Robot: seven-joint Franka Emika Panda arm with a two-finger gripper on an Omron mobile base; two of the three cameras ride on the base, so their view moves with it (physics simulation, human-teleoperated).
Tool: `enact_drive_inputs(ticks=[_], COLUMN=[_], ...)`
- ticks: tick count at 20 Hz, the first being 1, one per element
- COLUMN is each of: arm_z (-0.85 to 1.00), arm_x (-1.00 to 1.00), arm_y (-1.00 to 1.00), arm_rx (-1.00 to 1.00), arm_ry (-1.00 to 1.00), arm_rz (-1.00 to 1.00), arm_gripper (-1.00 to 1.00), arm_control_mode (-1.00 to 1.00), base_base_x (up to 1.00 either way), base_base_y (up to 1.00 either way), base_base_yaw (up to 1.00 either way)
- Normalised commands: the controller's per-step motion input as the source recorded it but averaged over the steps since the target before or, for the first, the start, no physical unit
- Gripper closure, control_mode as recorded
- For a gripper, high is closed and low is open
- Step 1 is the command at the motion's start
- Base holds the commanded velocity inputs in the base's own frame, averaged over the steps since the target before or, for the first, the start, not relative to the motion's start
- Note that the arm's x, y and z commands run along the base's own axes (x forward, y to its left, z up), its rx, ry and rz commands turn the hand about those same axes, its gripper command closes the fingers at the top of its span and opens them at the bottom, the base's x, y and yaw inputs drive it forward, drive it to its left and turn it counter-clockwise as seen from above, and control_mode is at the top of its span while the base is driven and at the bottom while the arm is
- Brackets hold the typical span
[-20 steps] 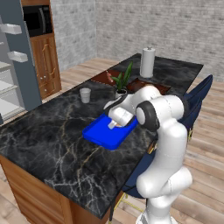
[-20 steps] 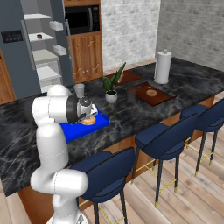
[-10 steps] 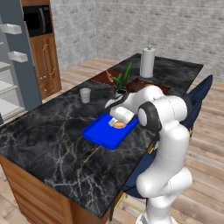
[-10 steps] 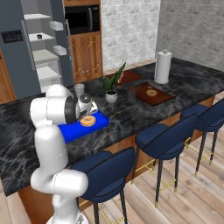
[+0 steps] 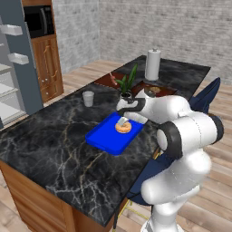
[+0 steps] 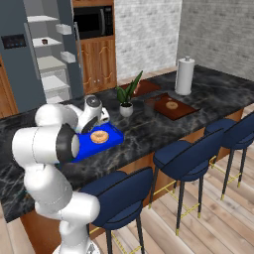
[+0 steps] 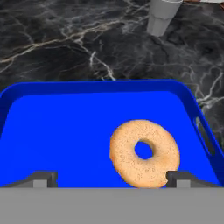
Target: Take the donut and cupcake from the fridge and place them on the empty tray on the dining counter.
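The donut [image 7: 144,151] lies flat on the bright blue tray [image 7: 65,131], toward its right side. My gripper [image 7: 111,179] hangs just above it, open, with its fingertips [image 7: 43,177] wide apart and nothing between them. From the left base view the gripper [image 5: 123,121] points down over the donut [image 5: 123,128] on the tray [image 5: 105,137], which sits on the dining counter [image 5: 54,154]. In the right base view the donut [image 6: 99,137] rests on the tray [image 6: 113,134] below the gripper [image 6: 94,127]. The fridge [image 6: 20,64] stands open; a small dark thing on an upper shelf looks like the cupcake [image 6: 44,41].
A grey cup [image 5: 88,98] stands beyond the tray. A potted plant [image 5: 127,86], two reddish-brown trays [image 5: 152,89] and a paper towel roll [image 5: 152,64] sit further along the counter. Blue stools [image 6: 188,154] line its near side.
The gripper has opened and let go of the donut, which now lies on the blue tray. The hand has drawn up slightly.
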Motion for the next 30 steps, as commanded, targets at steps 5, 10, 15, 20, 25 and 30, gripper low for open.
enact_drive_inputs(ticks=[5, 10, 15, 20, 25, 30], arm_z=[1.00, 1.00, 1.00, 0.58, 0.00, 0.00], arm_x=[-1.00, -1.00, -1.00, -1.00, -1.00, -1.00], arm_y=[-0.33, -0.30, -0.18, -0.01, -0.13, -0.08], arm_rx=[0.00, -0.01, -0.02, -0.04, 0.00, 0.00], arm_ry=[0.14, 0.28, 0.25, -0.05, -0.44, -0.30], arm_rz=[0.00, 0.00, 0.00, 0.01, 0.00, 0.00], arm_gripper=[-1.00, -1.00, -1.00, -1.00, -1.00, -1.00], arm_control_mode=[-1.00, -1.00, -1.00, -1.00, -1.00, -1.00], base_base_x=[0.00, 0.00, 0.00, 0.00, 0.00, 0.00], base_base_y=[0.00, 0.00, 0.00, 0.00, 0.00, 0.00], base_base_yaw=[0.00, 0.00, 0.00, 0.00, 0.00, 0.00])
